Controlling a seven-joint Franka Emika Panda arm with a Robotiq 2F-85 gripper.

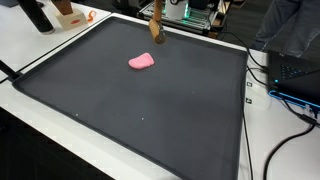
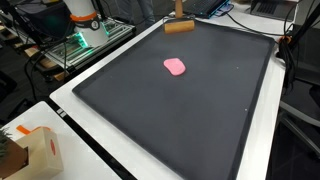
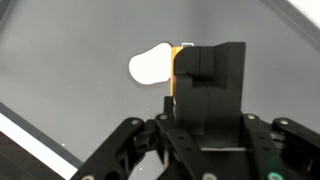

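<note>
My hand [image 3: 205, 95] is clamped on a brown roller [image 1: 157, 36], which hangs beyond the pink lump [image 1: 141, 62] and apart from it. To hold it well, I judge I need a firm squeeze, with the roller upright and square to the lump.

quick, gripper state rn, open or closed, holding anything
gripper: looks closed, with the jaws pinching the brown object. Only its orange edge shows between them in the wrist view.
</note>
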